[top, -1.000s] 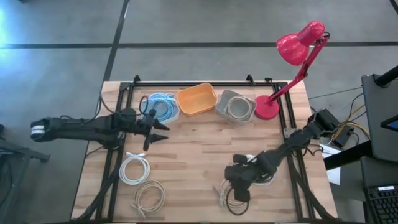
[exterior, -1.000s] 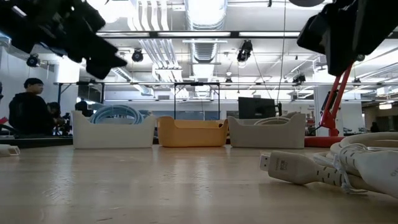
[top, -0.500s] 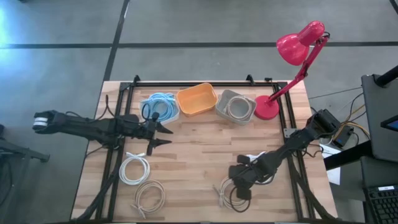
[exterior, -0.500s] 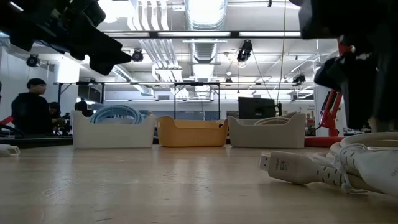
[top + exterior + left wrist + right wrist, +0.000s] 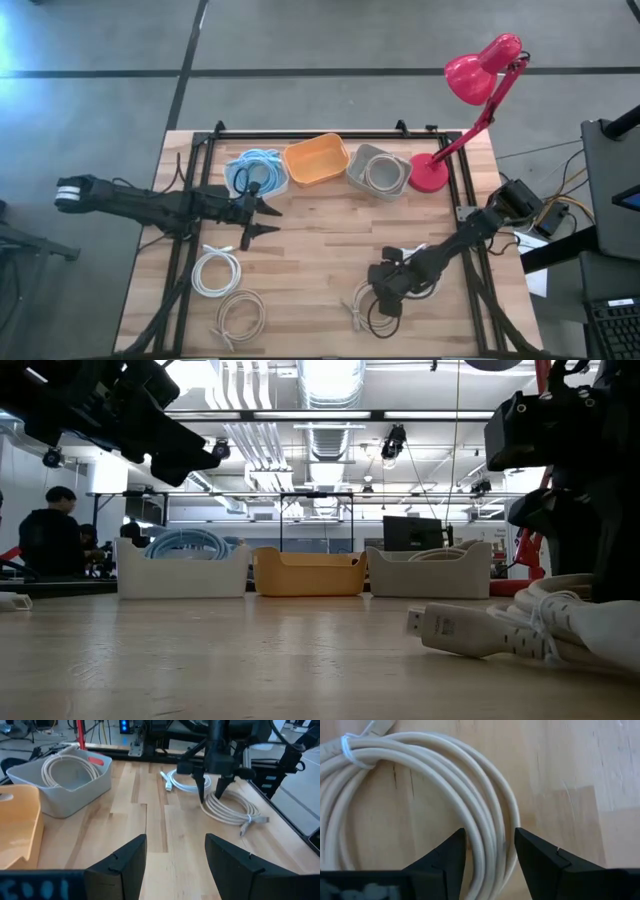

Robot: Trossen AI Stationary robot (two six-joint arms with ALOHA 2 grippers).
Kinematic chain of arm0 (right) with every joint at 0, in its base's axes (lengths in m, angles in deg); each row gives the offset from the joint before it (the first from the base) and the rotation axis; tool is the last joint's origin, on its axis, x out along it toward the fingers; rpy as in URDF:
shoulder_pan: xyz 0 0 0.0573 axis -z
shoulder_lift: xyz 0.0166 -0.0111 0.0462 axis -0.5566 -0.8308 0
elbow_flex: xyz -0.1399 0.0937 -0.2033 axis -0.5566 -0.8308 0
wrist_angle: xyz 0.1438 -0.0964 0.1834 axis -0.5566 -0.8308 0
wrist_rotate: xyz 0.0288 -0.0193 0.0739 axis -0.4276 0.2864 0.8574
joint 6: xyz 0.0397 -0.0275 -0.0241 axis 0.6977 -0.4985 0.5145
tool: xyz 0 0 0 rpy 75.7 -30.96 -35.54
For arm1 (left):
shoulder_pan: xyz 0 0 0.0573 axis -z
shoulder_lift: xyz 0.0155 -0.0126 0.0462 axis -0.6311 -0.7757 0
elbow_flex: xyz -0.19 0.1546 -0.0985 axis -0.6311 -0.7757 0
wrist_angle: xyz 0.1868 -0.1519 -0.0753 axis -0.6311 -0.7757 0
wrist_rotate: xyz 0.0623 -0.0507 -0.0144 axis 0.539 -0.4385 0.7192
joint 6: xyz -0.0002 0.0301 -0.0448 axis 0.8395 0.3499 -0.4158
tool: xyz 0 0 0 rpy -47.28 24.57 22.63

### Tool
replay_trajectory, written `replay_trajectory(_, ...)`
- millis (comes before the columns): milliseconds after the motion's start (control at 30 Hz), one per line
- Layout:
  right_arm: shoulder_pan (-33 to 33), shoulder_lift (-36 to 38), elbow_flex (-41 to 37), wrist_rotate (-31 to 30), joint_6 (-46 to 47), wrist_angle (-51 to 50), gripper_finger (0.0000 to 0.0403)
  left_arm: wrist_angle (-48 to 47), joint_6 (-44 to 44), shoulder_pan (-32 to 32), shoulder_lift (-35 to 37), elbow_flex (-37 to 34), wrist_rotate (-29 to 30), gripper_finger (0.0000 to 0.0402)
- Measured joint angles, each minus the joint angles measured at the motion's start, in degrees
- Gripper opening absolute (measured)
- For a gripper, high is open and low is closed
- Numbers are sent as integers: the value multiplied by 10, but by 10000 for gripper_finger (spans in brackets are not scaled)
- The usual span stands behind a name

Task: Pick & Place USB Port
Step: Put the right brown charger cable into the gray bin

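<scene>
So the right gripper is hanging straight down over the beige cable coil near the front right of the surface, jaws spread moderately and straddling the strands, which are running lengthwise through the gap, so the closing looks crosswise to them. The white USB plug is poking out alongside. Left gripper is waiting well apart by the bins, jaws spread too. Right arm's clearly nearer.
</scene>
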Motion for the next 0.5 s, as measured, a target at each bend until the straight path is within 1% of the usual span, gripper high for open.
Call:
replay_trajectory(100, 0, -10, 8, -5, -10, -2, 143, 6, 0, 0, -5, 0, 0, 206)
replay_trajectory(167, 1, -11, 13, -9, -13, -2, 120, 7, 0, 0, -6, 0, 0, 206)
replay_trajectory(367, 7, -10, 27, -12, -4, -17, 26, 10, 0, 0, -6, 0, 0, 206)
replay_trajectory(400, 8, -10, 31, -16, 1, -19, 20, 10, 0, 0, -6, 0, 0, 206)
replay_trajectory(500, 10, -9, 46, -44, 25, -24, 19, 10, -4, 0, -6, 0, 0, 206)
